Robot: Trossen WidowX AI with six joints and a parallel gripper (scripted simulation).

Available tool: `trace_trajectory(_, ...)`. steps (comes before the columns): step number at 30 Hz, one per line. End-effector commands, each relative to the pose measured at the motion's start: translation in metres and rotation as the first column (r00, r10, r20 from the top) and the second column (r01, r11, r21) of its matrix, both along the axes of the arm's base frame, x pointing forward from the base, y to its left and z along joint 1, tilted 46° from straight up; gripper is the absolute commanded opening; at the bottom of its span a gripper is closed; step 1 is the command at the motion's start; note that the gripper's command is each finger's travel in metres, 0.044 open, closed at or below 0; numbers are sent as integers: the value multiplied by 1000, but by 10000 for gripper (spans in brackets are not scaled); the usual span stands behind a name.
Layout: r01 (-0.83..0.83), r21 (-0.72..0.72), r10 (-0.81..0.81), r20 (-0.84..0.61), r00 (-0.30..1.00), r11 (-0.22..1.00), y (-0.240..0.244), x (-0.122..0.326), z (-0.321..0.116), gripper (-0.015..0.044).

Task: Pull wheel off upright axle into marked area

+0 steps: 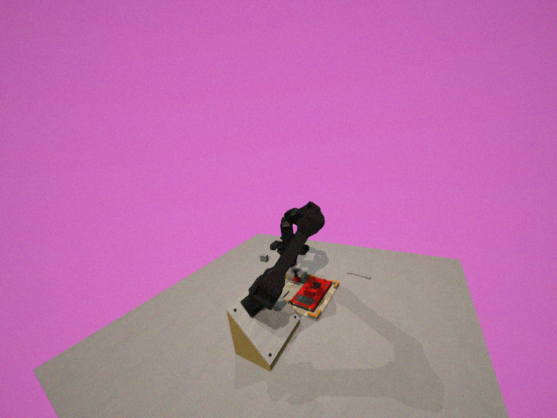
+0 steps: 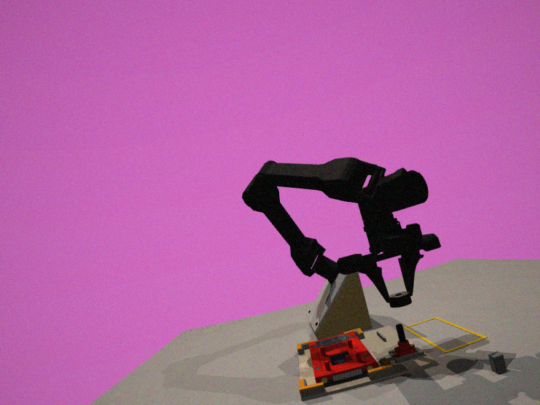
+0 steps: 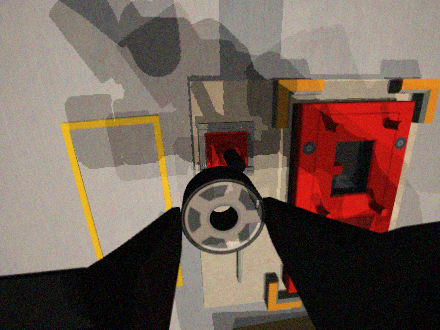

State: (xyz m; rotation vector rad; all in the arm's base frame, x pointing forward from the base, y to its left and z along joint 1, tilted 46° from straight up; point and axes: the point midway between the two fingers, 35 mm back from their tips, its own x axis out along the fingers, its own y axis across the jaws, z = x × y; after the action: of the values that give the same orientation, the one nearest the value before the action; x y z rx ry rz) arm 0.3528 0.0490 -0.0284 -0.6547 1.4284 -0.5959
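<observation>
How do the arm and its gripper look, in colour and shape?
The arm is matte black all over, built of thick angular links with rounded joint housings. A small pale slot marks one lower link. The gripper has two black fingers tapering to narrow points. No cables or lettering are visible.

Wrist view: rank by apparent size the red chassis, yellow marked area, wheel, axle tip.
1. Red chassis, largest.
2. Yellow marked area; the gripper hides part of both this and the chassis.
3. Wheel, held near the camera, so it looks inflated.
4. Axle tip, smallest.
</observation>
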Motion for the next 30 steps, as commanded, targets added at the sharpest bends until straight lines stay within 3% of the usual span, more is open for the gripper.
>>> trace_trajectory(1,-4,7,4,-4,1000,1000,17,-11,-15,0)
trace_trajectory(15,2,9,-2,0,1000,1000,61,-52,-57,0)
trace_trajectory(30,2,9,-2,1,1000,1000,43,-50,-77,0)
